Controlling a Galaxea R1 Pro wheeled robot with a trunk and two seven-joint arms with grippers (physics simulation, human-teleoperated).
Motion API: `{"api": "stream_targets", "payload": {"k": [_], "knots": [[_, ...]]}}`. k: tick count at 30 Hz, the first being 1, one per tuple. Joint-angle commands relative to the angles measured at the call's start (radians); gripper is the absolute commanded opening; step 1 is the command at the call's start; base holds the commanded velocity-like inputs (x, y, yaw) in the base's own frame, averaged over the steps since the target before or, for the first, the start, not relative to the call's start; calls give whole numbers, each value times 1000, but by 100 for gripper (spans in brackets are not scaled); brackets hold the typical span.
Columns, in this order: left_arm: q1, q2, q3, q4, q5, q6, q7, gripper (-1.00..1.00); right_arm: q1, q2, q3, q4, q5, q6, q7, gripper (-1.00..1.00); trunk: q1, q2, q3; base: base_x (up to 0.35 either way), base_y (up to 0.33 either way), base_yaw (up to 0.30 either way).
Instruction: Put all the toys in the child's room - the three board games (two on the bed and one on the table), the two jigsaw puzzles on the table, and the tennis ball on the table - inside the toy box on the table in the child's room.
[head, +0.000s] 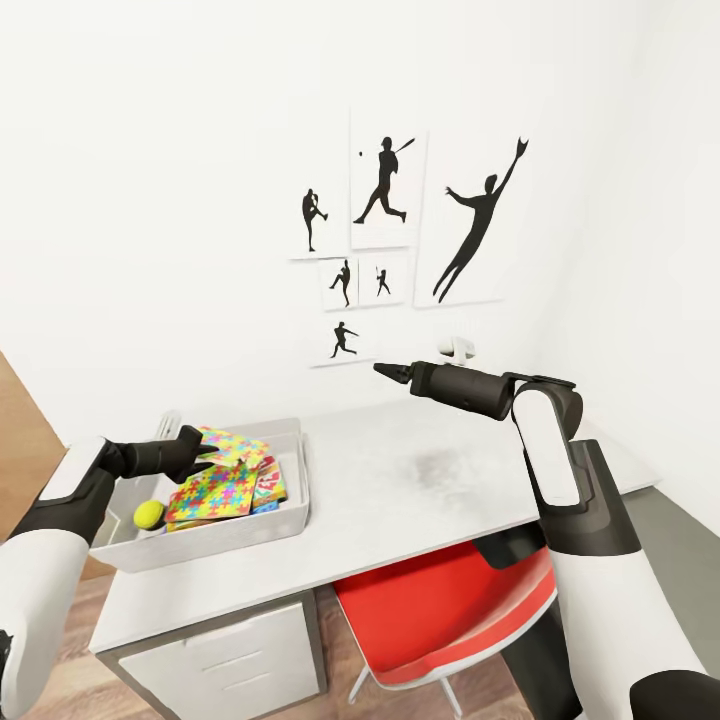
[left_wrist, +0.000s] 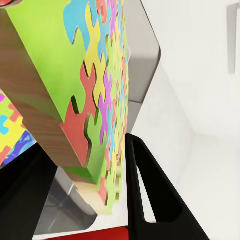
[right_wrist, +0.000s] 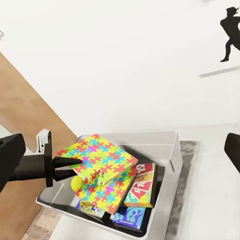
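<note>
My left gripper (head: 205, 450) is shut on a jigsaw puzzle (head: 235, 445), holding it tilted just above the light grey toy box (head: 290, 515) at the left end of the table (head: 420, 480). In the left wrist view the puzzle (left_wrist: 95, 100) sits between the black fingers (left_wrist: 150, 195). Inside the box lie a second jigsaw puzzle (right_wrist: 107, 190), the tennis ball (head: 149, 514) and board games (right_wrist: 141, 186). My right gripper (head: 385, 371) hovers open and empty over the middle of the table, pointing toward the box. The bed is out of view.
A red chair (head: 450, 610) is tucked under the table's front edge, beside the white drawer unit (head: 230, 655). Black sports silhouette prints (head: 385, 215) hang on the white wall behind. A brown wooden panel (head: 20, 440) stands at the far left.
</note>
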Motion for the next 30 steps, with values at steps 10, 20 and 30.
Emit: {"api": "stream_targets", "payload": {"k": [10, 20, 30], "knots": [[-1, -2, 2, 40, 9, 1, 10, -100, -1, 0, 0, 0, 11, 3, 10, 100, 1, -2, -2, 1, 0, 0], [-1, -1, 2, 79, 9, -25, 10, -100, -1, -1, 0, -2, 11, 3, 11, 100, 1, -2, -2, 0, 0, 0], [0, 0, 2, 81, 10, -26, 10, 100, -1, -2, 0, -6, 10, 3, 13, 100, 1, -2, -2, 0, 0, 0]]}}
